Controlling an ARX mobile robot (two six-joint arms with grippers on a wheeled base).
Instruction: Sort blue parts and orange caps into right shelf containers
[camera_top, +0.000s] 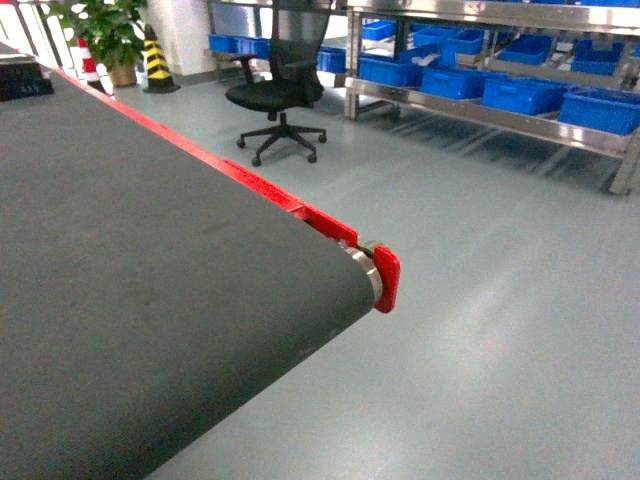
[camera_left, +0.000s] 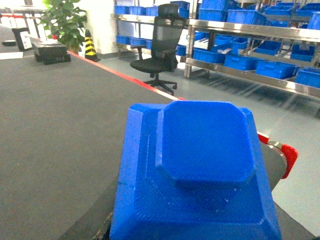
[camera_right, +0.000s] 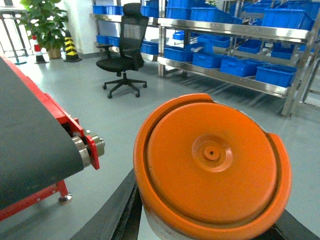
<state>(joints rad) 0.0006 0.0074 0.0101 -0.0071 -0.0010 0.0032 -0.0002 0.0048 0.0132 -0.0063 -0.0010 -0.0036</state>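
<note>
A blue part (camera_left: 200, 170), a stepped block with a raised octagonal top, fills the lower left wrist view. My left gripper (camera_left: 192, 235) is shut on it above the dark belt (camera_left: 55, 125), and its fingers are almost wholly hidden. An orange cap (camera_right: 210, 160), round with a small centre hub, fills the right wrist view. My right gripper (camera_right: 210, 235) is shut on it, with a dark finger (camera_right: 117, 212) showing at each side, over the grey floor beyond the belt's end. Neither gripper appears in the head view. Blue shelf containers (camera_top: 520, 95) line a steel shelf (camera_top: 480, 112) at the far right.
The conveyor belt (camera_top: 130, 300) has a red side rail and a red end bracket (camera_top: 386, 278). A black office chair (camera_top: 280, 90) stands before the shelf. A potted plant (camera_top: 110, 35) and a striped cone (camera_top: 155, 62) stand at the back. A black box (camera_left: 50, 51) lies on the belt's far end.
</note>
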